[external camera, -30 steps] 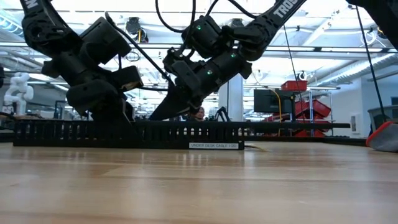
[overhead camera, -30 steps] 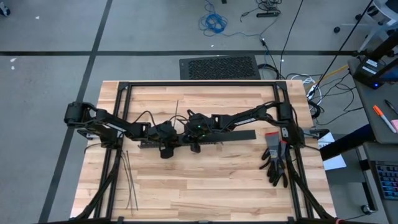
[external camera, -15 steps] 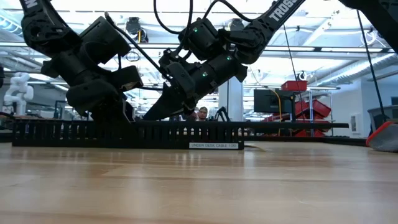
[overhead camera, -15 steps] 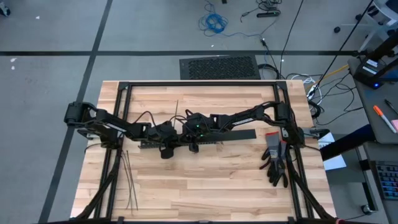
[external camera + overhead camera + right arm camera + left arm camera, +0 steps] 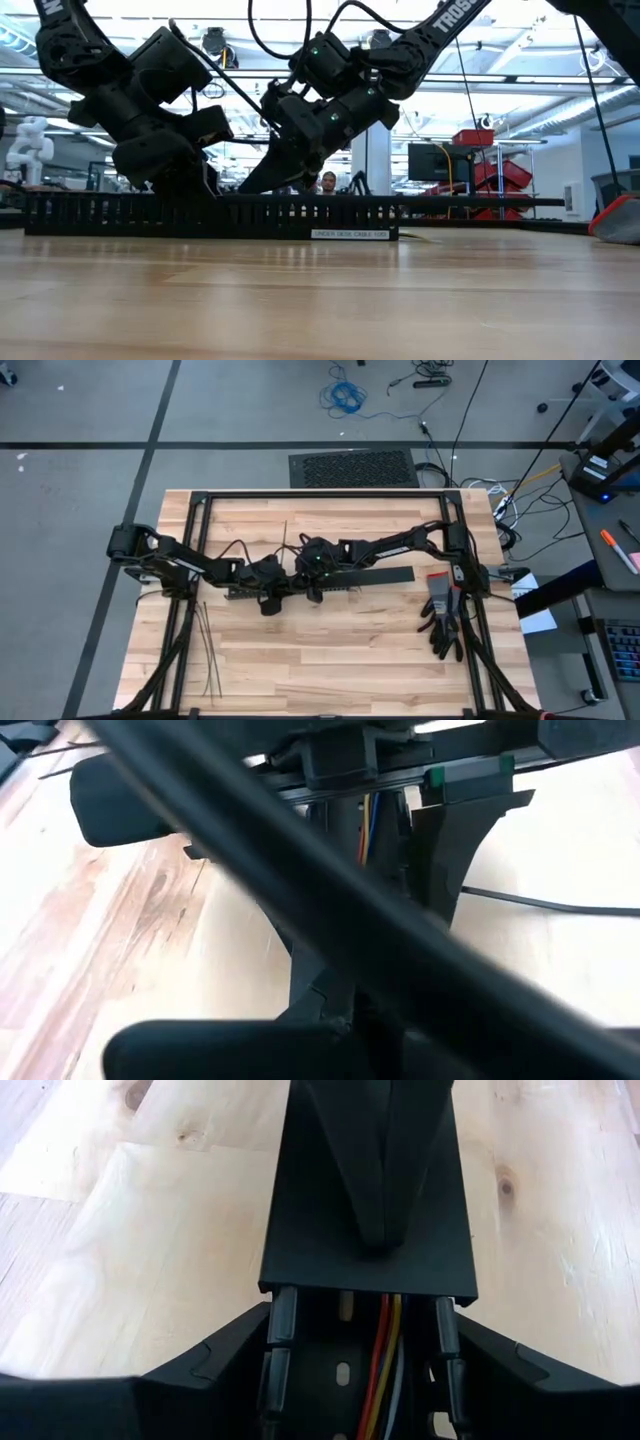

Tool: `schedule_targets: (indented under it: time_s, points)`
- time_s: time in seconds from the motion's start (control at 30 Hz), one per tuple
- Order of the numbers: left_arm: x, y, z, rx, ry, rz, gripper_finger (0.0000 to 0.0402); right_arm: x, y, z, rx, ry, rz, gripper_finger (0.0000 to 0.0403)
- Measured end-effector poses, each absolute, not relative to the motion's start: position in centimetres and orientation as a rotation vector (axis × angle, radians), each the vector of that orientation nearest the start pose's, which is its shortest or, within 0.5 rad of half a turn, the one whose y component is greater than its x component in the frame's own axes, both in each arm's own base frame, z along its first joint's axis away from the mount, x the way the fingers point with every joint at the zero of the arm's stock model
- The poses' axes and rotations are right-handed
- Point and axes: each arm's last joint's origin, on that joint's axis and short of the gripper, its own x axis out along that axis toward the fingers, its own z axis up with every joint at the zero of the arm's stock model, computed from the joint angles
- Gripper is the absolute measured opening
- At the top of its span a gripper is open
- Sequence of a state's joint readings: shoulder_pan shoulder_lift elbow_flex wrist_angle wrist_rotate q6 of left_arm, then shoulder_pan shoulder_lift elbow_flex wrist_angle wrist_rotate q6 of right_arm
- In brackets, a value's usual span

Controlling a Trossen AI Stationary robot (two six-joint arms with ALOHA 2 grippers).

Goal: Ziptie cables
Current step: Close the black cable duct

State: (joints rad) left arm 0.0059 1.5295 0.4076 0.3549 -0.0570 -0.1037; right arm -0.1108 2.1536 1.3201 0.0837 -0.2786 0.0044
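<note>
Across the table's middle lies the black slotted duct (image 5: pixel 320 582), which has slid slightly rightward since a second ago. Left gripper (image 5: pixel 268 600) straddles its left part, fingers apart around its walls. Right gripper (image 5: pixel 312 592), shut, has edged leftward. Cables (image 5: pixel 385 1370) lie inside the duct; spare zipties (image 5: pixel 208 650) rest near the front-left edge.

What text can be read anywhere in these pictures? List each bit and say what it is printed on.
"UNDER DESK CABLE" then characters too small to read: white label on the black duct, low view.
"TROS", cut off by the picture's top edge: white lettering on an arm, low view.
Nothing readable in the high view or either wrist view.
</note>
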Motion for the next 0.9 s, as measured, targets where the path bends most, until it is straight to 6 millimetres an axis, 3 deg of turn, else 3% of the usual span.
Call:
schedule_targets:
  time_s: [0.33, 0.9]
  points:
    - [23.9, 0.2, 10.5, -0.090, 0.767, 0.100, 0.0238, 44.2, -5.5, 11.8, 0.245, 0.713, 0.189, 0.0000]
    - [24.1, 0.0, 10.7, -0.087, 0.762, 0.095, 0.0238, 44.8, -5.1, 11.4, 0.317, 0.669, 0.127, 0.0000]
